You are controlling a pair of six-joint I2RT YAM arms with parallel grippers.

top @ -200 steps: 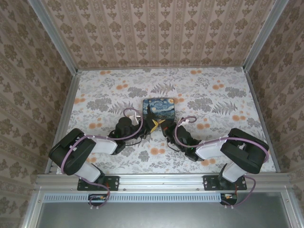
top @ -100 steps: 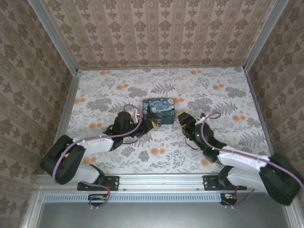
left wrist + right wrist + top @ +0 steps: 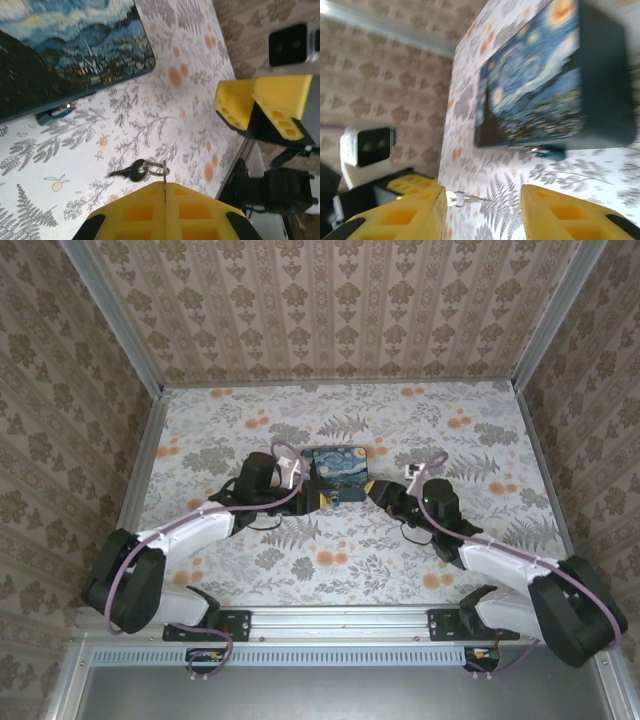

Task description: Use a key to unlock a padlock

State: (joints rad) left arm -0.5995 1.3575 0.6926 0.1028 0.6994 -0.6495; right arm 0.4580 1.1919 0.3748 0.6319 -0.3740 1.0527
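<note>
Apparently padlock lies ahead of left fingers clamping key ring, right fingers parted.

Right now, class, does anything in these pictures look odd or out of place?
Yes: the left pincer pinches only the ring, so the key hangs loose, likely hard to aim. The padlock hangs from the box's latch.

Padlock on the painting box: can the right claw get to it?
Probably yes. The right claw is open, and the padlock hangs just ahead of it, on the box's front latch, with nothing between them.
</note>
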